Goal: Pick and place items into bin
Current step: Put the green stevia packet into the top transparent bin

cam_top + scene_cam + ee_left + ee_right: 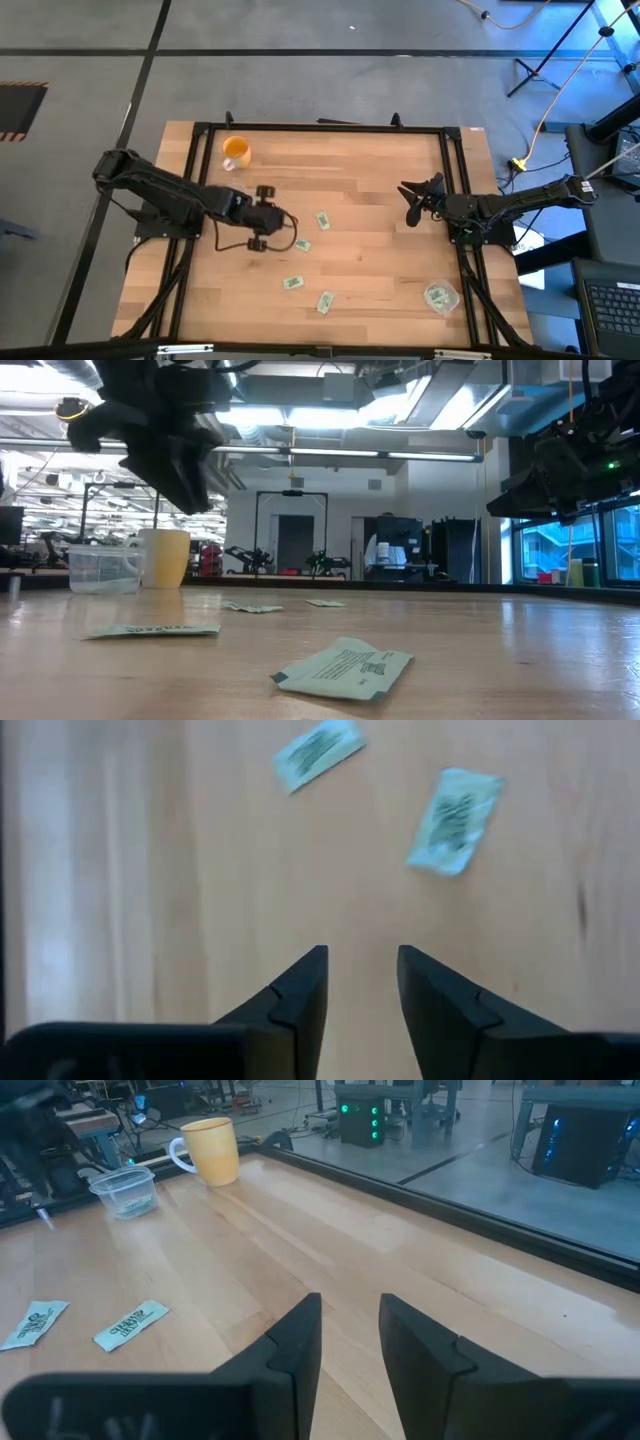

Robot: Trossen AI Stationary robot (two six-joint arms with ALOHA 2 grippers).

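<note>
1. Nearest the low camera lies one green packet [343, 669], flat on the wooden table [380, 270].
2. Four packets [322, 221] sit mid-table; the clear bin [440, 296] stands near the right front corner.
3. Left gripper [268, 217] hovers beside them, jaws parted and empty.
4. Right gripper [412, 201] waits, also released.
5. Looks like the approach step; next comes lowering onto a packet and pinching it.

Four cameras on one tabletop [360, 200].

From overhead we look straight down on the whole surface; from its edge we look level across the wood into the room. Our left wrist camera points down, close over two packets [455, 820], perhaps the pair near the centre overhead. Our right wrist camera faces across to the orange cup [210, 1150], shared with the overhead and low views.
</note>
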